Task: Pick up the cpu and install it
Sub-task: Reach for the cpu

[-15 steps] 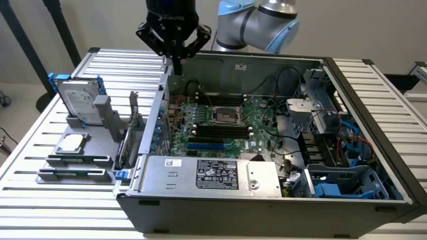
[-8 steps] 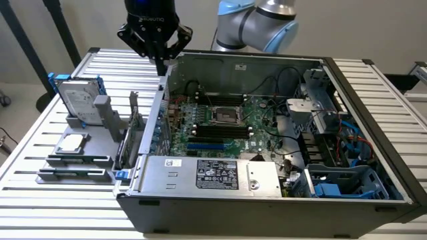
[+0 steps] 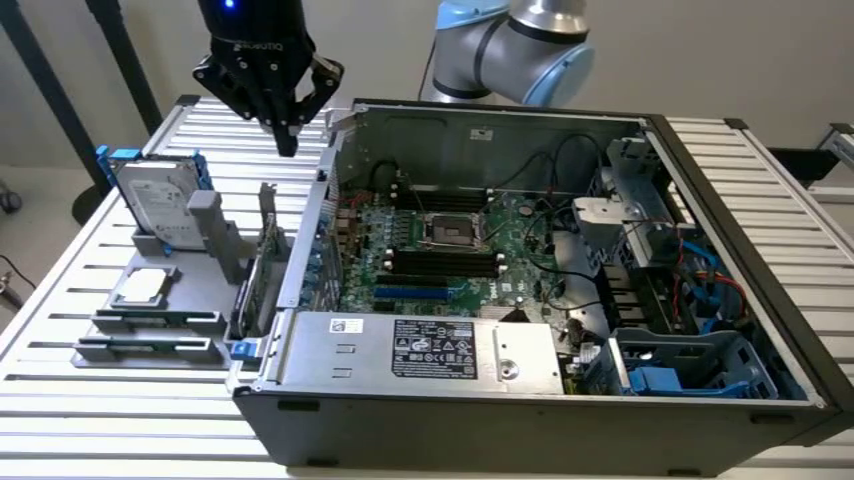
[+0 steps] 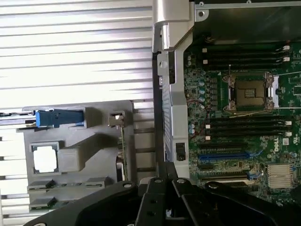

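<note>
The cpu (image 3: 143, 287) (image 4: 45, 158), a small square chip with a pale metal top, lies flat in a pocket of the grey parts holder (image 3: 207, 262) on the exterior view's left. My black gripper (image 3: 284, 148) hangs high above the table, behind the holder and beside the case's back corner, fingers together and holding nothing. The open CPU socket (image 3: 450, 231) (image 4: 249, 92) sits bare in the middle of the motherboard inside the open computer case (image 3: 534, 420). In the wrist view the gripper's black body (image 4: 164, 200) shows at the picture's edge.
A silver hard drive in a blue frame (image 3: 158, 200) stands upright on the holder behind the cpu. Memory sticks (image 3: 147, 348) lie in the holder's front slots. A power supply (image 3: 427, 350) fills the case's front. The slatted white table (image 3: 80, 420) surrounds everything.
</note>
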